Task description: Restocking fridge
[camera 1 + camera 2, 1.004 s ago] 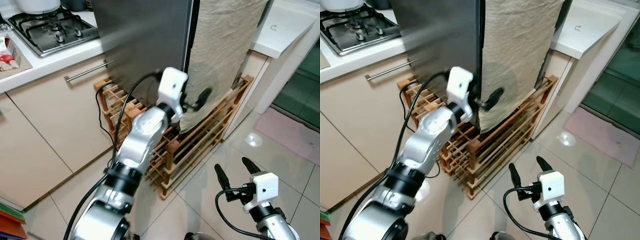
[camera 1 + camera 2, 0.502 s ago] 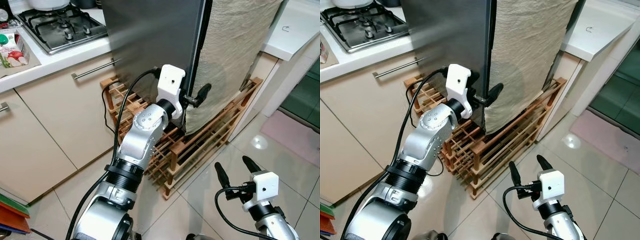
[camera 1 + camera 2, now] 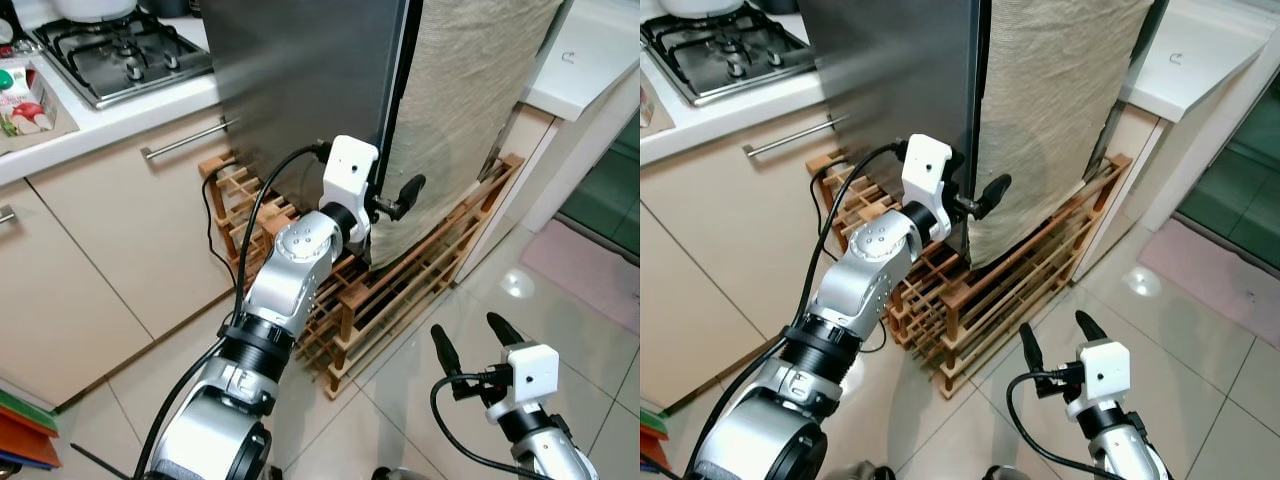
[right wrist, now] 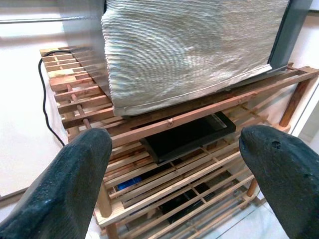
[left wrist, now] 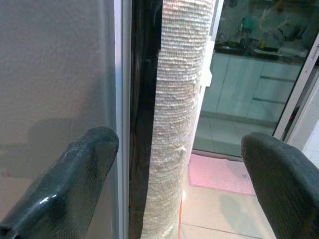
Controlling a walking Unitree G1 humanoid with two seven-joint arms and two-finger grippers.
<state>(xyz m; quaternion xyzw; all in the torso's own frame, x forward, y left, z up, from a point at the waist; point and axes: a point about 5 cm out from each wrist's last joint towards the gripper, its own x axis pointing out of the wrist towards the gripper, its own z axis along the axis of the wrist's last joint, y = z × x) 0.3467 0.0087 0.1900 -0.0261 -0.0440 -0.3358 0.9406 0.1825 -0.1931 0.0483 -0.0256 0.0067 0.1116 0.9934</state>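
A: Where was the fridge (image 3: 300, 80), and which arm was nearer it?

B: It stood on a wooden rack (image 3: 400, 290) beside the worktop (image 3: 100, 120). The left gripper (image 3: 392, 203) was nearer by far, raised to the fridge's front low corner. The right gripper (image 3: 470, 345) hung well below the fridge, over the floor (image 3: 590, 330).

A: And the door edge relative to the left fingers?

B: Straight ahead of them. In the left wrist view a dark seam (image 5: 144, 119) ran top to bottom between the fridge's grey side and a cloth (image 5: 179, 119) draped over its front; one finger sat before the grey side, the other past the cloth. So the edge's long axis was upright, and I judged the fingers had to close across it.

A: How did the fingers stand?

B: Spread wide on both grippers, holding nothing.

A: Surfaces?

B: The fridge side was smooth brushed metal; the cloth was beige, ribbed and limp, likely to slip or bunch. The rack was slatted wood, the floor glossy tile
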